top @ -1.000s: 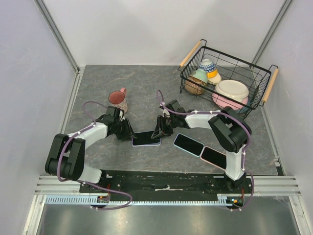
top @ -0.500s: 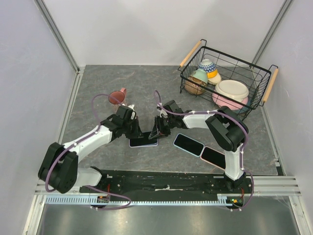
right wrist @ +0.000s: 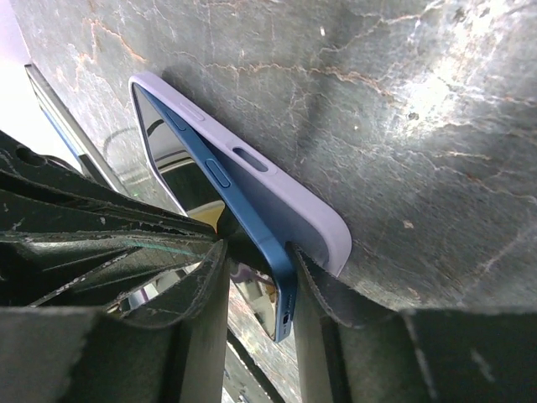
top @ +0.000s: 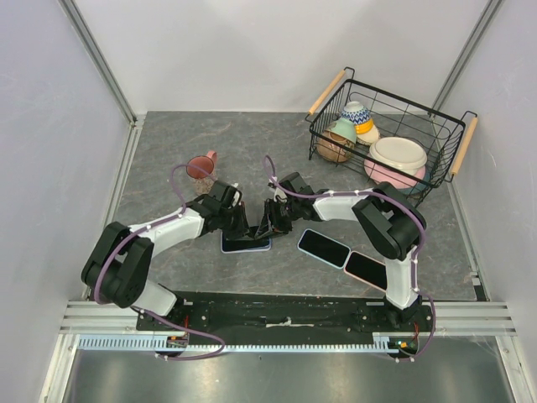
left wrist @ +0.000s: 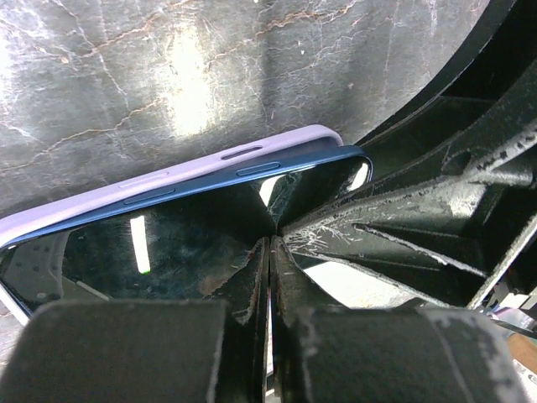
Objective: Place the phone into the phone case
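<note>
- Top external view is showing you the phone lying near the middle of the table, partly inside the lilac phone case. Its long axis is running left to right, between the two grippers.
- Your left gripper is coming in over the phone's middle. Its jaws are clenched tight on nothing, and the left wrist view is showing the joined fingertips resting on the dark glass.
- Your right gripper is working the right end. Its jaws are partly open around the phone's blue edge at the corner, one finger on each side of it.
- The relation that matters is showing best in the right wrist view. The blue rim is riding above the case's lip along one long side and standing proudest at the corner your right fingers are straddling. I judge that the phone is not seated at that end.
- The phone is lying directly under both sets of jaws, so neither arm is needing to travel. The coming move is looking like a downward press at the right-hand corner while the left fingertips are resting near the phone's middle.
- Two other handsets are lying just to the right of the case, close to your right arm, so be watching the elbow there.
</note>
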